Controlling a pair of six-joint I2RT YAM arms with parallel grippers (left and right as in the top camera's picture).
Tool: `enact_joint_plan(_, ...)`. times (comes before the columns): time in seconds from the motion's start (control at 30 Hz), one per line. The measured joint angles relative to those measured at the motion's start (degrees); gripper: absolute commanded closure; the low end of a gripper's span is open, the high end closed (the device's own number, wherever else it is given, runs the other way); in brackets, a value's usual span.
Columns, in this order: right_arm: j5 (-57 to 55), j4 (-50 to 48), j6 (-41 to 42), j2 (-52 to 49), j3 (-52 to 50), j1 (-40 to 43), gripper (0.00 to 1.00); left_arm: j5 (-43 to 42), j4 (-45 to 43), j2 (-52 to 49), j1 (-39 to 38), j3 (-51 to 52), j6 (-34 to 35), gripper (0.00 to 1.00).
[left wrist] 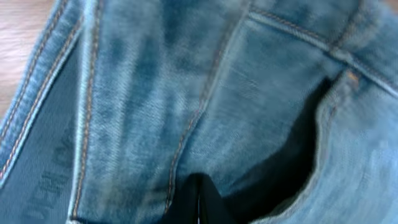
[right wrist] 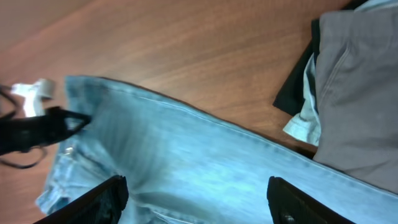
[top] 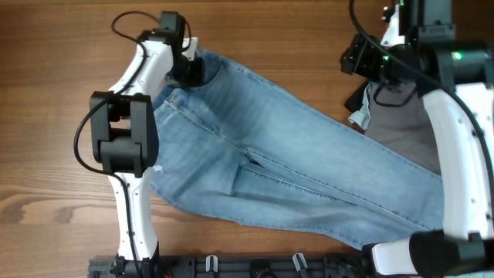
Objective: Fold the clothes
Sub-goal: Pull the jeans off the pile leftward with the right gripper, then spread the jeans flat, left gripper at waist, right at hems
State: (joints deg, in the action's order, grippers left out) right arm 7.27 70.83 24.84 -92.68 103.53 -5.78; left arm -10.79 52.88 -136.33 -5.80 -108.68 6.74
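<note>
Wooden table (top: 46, 154) with light blue jeans (top: 309, 170) spread diagonally, waist at upper left, legs running to lower right. Left gripper (top: 189, 68) sits right on the waistband; its camera is close to the denim (mostly blur and seams), and its fingers are shut, but I cannot tell whether it is pinching the cloth or just touching it. Right gripper (right wrist: 198, 186) hovers off the jeans' far edge near a grey garment (top: 405, 127), fingers spread wide and holding nothing.
</note>
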Motion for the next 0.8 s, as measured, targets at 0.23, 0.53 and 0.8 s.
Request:
enact_joint_plan(0.23,0.0,0.5,-1.1,-4.7,-0.1,0.0,0.21,8.8,7.3,0.0,20.4,-1.0,14.0,0.96)
enact_joint_plan(0.53,0.0,-0.7,-4.0,-8.1,-0.1,0.0,0.25,-5.7,2.1,0.0,53.9,0.2,8.0,0.95)
enact_joint_plan(0.8,0.0,-2.5,-2.8,-21.1,-2.0,0.0,0.78,-13.0,4.8,2.5,53.0,2.6,-0.5,0.92)
